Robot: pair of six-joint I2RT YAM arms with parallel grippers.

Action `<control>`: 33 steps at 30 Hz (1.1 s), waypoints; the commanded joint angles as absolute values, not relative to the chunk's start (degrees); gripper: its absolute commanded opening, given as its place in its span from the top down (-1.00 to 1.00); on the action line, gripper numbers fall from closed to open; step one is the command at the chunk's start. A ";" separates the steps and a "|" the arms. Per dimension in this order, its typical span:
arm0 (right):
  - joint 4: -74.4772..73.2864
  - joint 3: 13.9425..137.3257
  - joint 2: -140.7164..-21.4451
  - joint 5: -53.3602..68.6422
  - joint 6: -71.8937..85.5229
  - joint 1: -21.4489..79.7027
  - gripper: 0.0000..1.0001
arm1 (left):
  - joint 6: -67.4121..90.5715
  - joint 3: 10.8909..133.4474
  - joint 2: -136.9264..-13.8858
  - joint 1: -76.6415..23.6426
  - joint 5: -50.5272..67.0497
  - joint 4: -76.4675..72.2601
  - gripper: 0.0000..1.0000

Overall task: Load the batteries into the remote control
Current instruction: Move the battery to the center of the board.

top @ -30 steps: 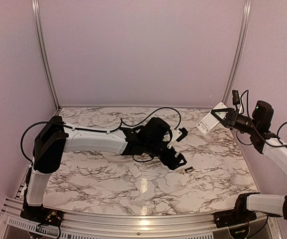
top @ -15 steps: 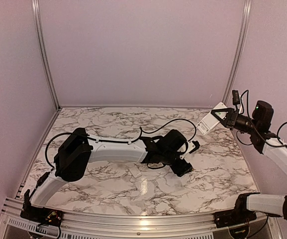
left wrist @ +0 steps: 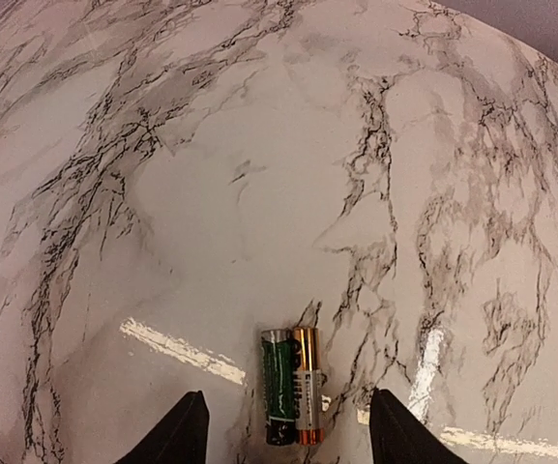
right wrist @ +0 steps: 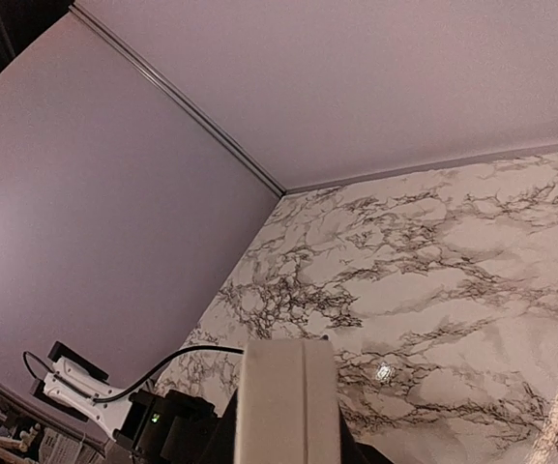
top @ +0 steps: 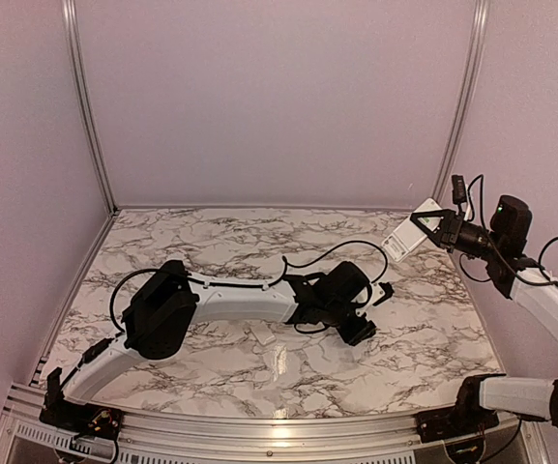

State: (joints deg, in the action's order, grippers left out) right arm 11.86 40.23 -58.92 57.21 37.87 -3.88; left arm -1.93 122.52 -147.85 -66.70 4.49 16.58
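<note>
Two batteries (left wrist: 291,387), one green and one gold and grey, lie side by side on the marble table. My left gripper (left wrist: 288,396) hangs over them, open, with a black fingertip (left wrist: 190,425) on either side and a gap to each. In the top view this gripper (top: 369,313) hides them. The white remote control (top: 409,232) is held up in the air at the right, with my right gripper (top: 431,230) shut on it. In the right wrist view the remote (right wrist: 288,396) fills the space between the fingers (right wrist: 222,437).
A small white flat cover piece (top: 261,333) lies on the table (top: 211,242) left of the left gripper. The left arm's black cable (top: 327,253) loops above its wrist. Purple walls close in the table at the back and sides.
The left arm has stretched to the right until its gripper came over the batteries, and its jaws have narrowed. The right arm and the remote have not moved.
</note>
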 commanded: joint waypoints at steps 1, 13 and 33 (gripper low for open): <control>9.94 40.92 -58.53 54.17 36.50 -4.39 1.00 | -1.88 126.60 -151.10 -67.08 5.96 17.01 -0.14; 5.37 42.94 -58.82 51.83 33.19 -4.39 1.00 | -2.16 129.64 -154.94 -67.21 6.23 19.54 0.19; 1.93 41.00 -62.28 47.61 29.12 -4.42 1.00 | -8.31 113.17 -143.28 -67.10 -2.18 25.89 0.83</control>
